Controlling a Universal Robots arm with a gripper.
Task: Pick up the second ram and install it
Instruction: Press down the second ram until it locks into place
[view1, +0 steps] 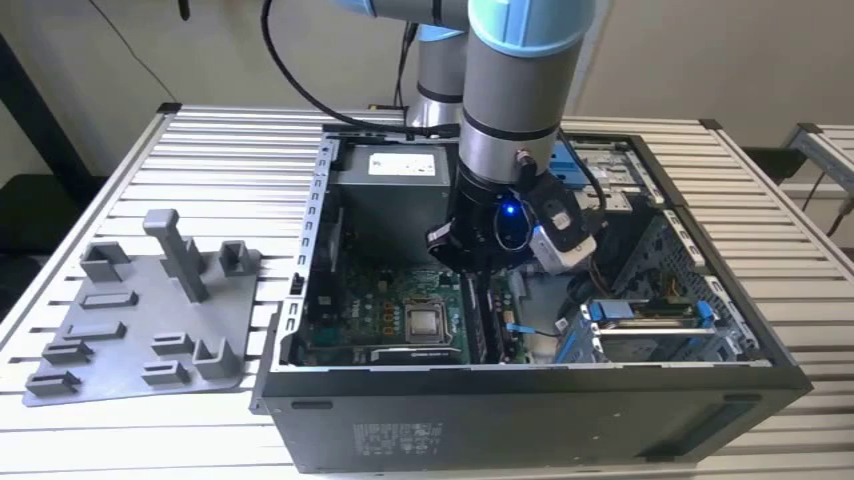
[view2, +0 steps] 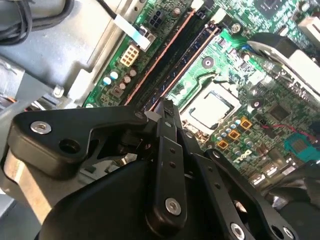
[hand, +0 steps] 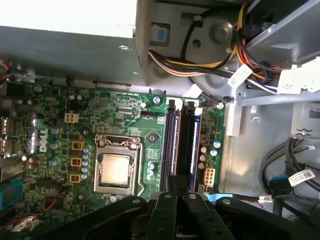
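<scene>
My gripper (view1: 477, 268) hangs low inside the open computer case (view1: 307, 400), over the green motherboard (hand: 120, 115). In both wrist views its black fingers (view2: 165, 107) are shut together, with the tips (hand: 175, 186) at one end of the memory slots. A long dark ram stick (hand: 188, 145) stands in one slot, seen edge-on as a black strip (view2: 170, 57) between copper-lined slots. The slots (view1: 487, 320) lie just below the wrist in the exterior view. Whether the fingertips touch the ram I cannot tell.
The silver processor (hand: 116, 170) sits beside the slots. A bundle of power cables (hand: 200, 60) and the power supply (view1: 400, 165) are at the case's back. A drive cage (view1: 654, 320) fills the exterior view's right. A grey plastic tray (view1: 120, 360) lies outside the case.
</scene>
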